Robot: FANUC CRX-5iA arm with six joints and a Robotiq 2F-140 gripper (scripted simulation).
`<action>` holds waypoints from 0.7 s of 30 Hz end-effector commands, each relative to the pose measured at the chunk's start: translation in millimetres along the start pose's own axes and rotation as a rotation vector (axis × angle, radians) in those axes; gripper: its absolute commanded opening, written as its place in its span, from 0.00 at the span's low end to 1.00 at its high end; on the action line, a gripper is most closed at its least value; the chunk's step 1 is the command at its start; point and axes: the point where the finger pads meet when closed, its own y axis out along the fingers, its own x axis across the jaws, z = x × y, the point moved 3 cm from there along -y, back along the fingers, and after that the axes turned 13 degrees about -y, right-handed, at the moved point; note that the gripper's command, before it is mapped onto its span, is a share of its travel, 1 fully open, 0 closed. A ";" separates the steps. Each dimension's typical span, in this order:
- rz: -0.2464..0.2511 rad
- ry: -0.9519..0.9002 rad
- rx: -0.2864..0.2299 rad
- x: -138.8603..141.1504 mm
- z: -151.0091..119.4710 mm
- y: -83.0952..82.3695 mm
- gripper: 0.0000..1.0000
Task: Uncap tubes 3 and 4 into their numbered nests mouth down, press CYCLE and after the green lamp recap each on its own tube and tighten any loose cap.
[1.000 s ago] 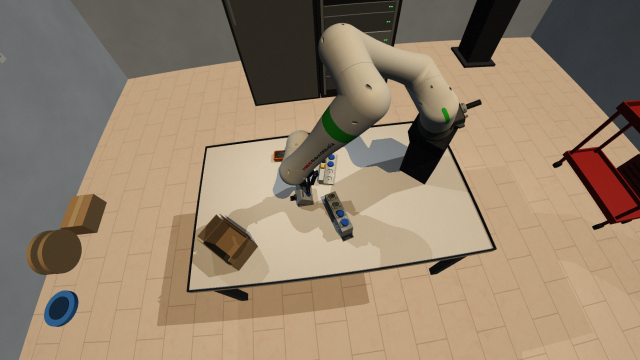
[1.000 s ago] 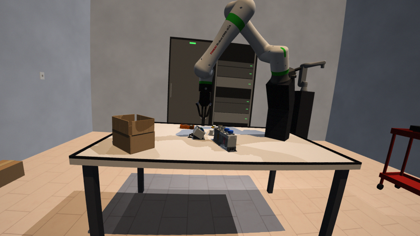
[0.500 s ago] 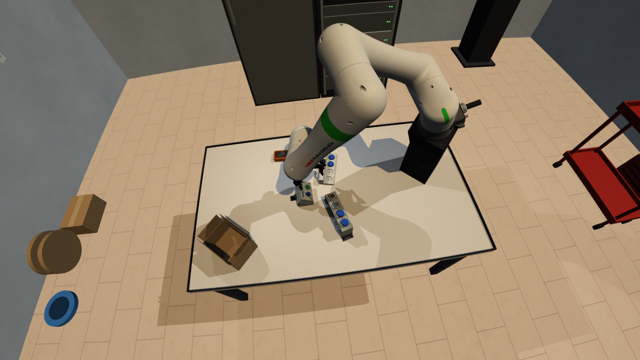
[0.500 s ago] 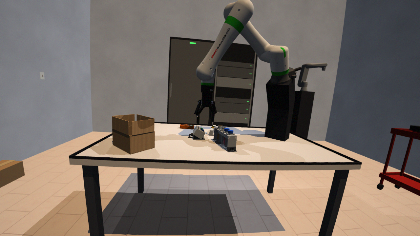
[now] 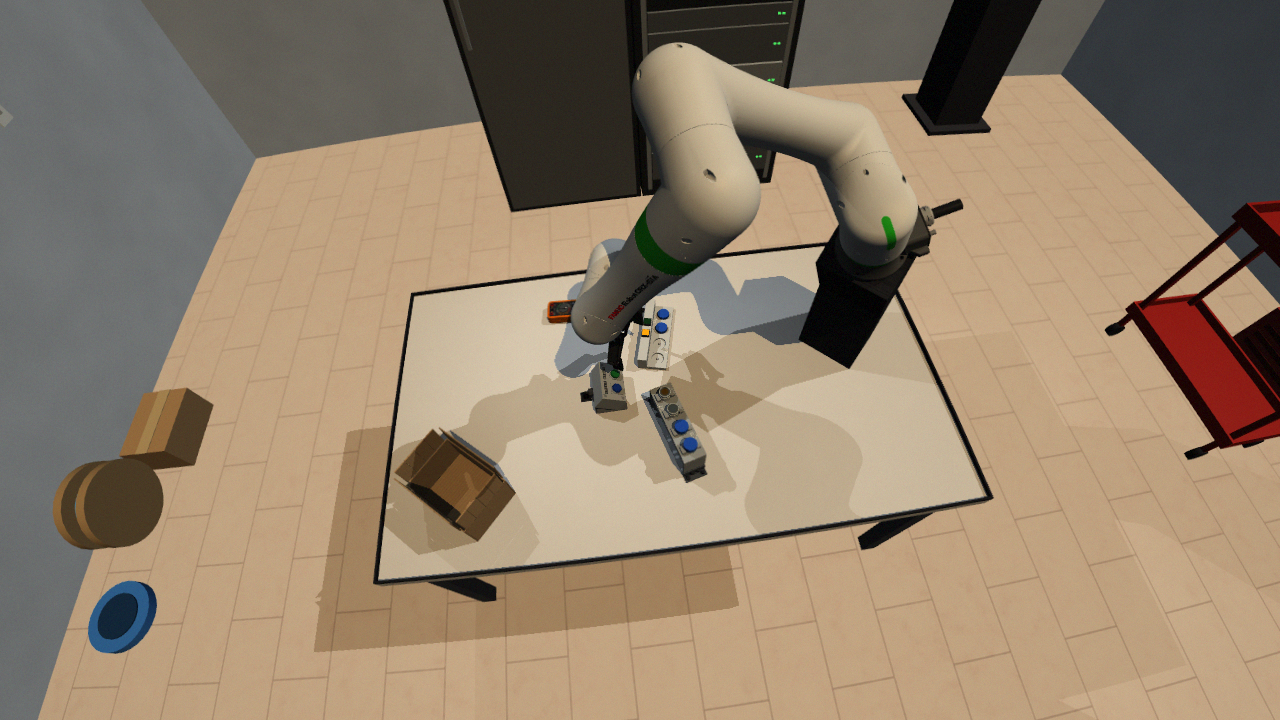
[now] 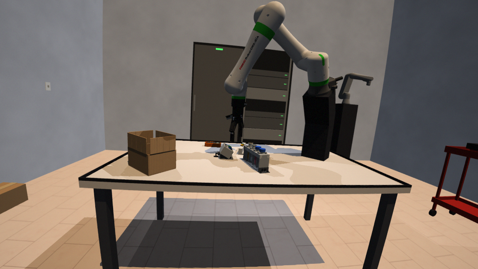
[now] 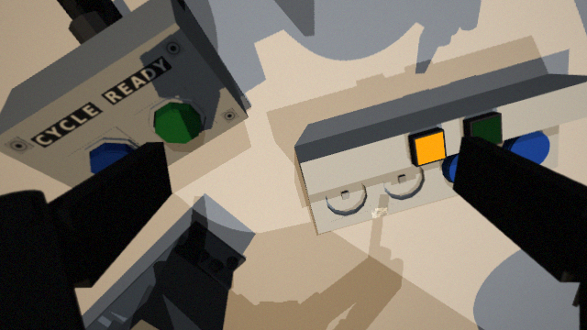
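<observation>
My gripper (image 7: pixel 311 166) (image 5: pixel 617 354) (image 6: pixel 235 132) is open and empty, hanging above the table between the key housing (image 7: pixel 69 110) (image 5: pixel 612 391) (image 6: pixel 226 151) and the cap tray (image 7: pixel 367 158) (image 5: pixel 640 351). The green READY key (image 7: pixel 177 122) shows whole; the blue CYCLE key (image 7: pixel 106 156) is half hidden by my left finger. On the tray the amber lamp (image 7: pixel 427 147) (image 5: pixel 645 331) is lit and the green lamp (image 7: pixel 482 127) is dark. Two blue caps (image 7: pixel 527 146) (image 5: pixel 663 313) sit in nests; two nests (image 7: pixel 346 202) are empty. The decapping station (image 5: pixel 693 465) (image 6: pixel 255 157) has two blue caps (image 5: pixel 684 435) on and two tubes (image 5: pixel 667 401) open.
An open cardboard box (image 5: pixel 454 483) (image 6: pixel 151 151) stands at the table's front left. An orange device (image 5: pixel 559 310) (image 6: pixel 212 144) lies near the far edge. The arm's black pedestal (image 5: pixel 850 304) (image 6: pixel 317 127) stands at the right rear corner.
</observation>
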 end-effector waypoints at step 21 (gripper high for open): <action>0.097 -0.243 0.014 118.4 -15.1 23.4 1.00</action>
